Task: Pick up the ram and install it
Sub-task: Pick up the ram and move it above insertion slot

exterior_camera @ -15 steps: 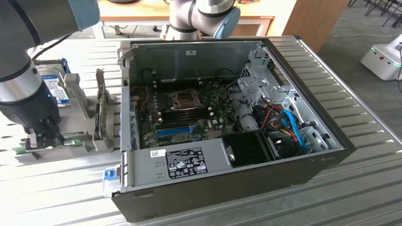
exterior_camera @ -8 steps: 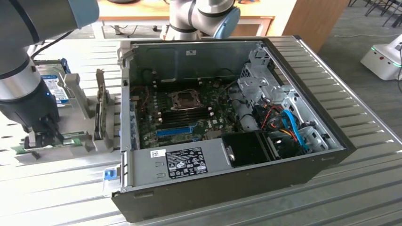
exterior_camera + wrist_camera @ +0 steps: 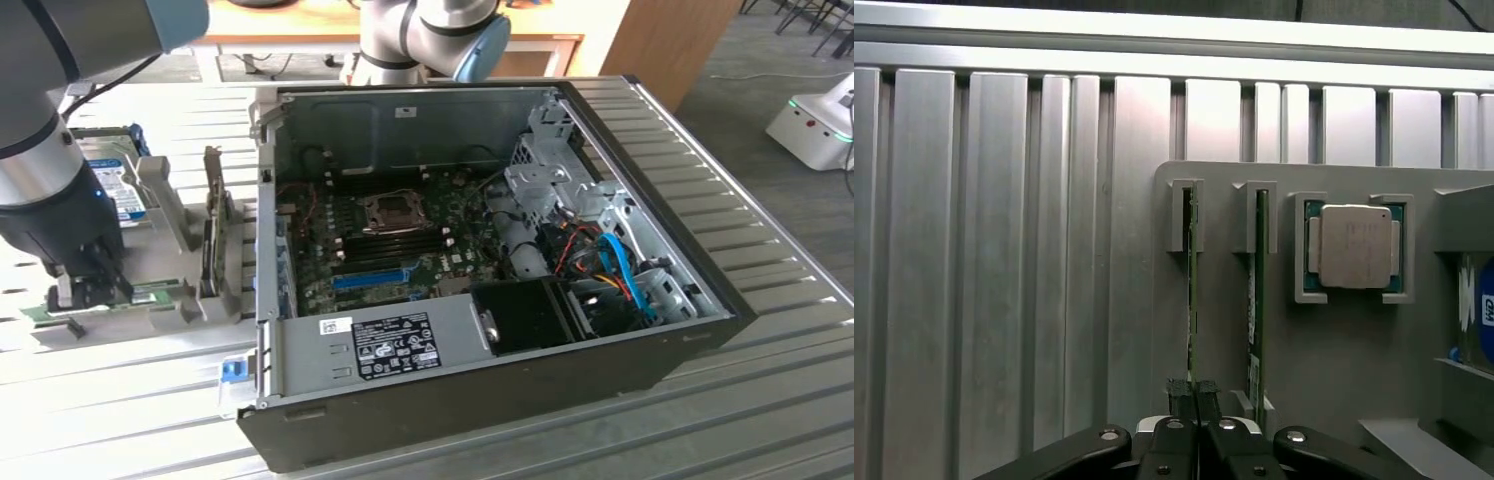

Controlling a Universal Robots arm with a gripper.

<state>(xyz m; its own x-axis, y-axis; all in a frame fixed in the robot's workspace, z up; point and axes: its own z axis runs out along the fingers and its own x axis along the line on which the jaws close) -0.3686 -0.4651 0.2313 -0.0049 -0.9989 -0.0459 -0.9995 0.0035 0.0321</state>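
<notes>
The ram (image 3: 1192, 290) is a thin green stick standing on edge in a slot of the grey holder (image 3: 1334, 370). My gripper (image 3: 1195, 398) is shut, its black fingertips (image 3: 1180, 392) pinched on the stick's upper edge. A second green stick (image 3: 1257, 290) stands in the slot beside it. In the exterior view my gripper (image 3: 83, 295) is down at the holder (image 3: 167, 310), to the left of the open computer case (image 3: 387, 345). The motherboard (image 3: 400, 240) with its dark memory slots and a bright-blue slot (image 3: 368, 279) lies exposed inside the case.
A processor chip (image 3: 1351, 247) sits in its own bracket on the holder, beside a hard drive (image 3: 1479, 318) with a blue label. The case holds cables, a fan shroud and drive cages. A second arm's base (image 3: 427, 40) stands behind the case on the ribbed metal table (image 3: 747, 400).
</notes>
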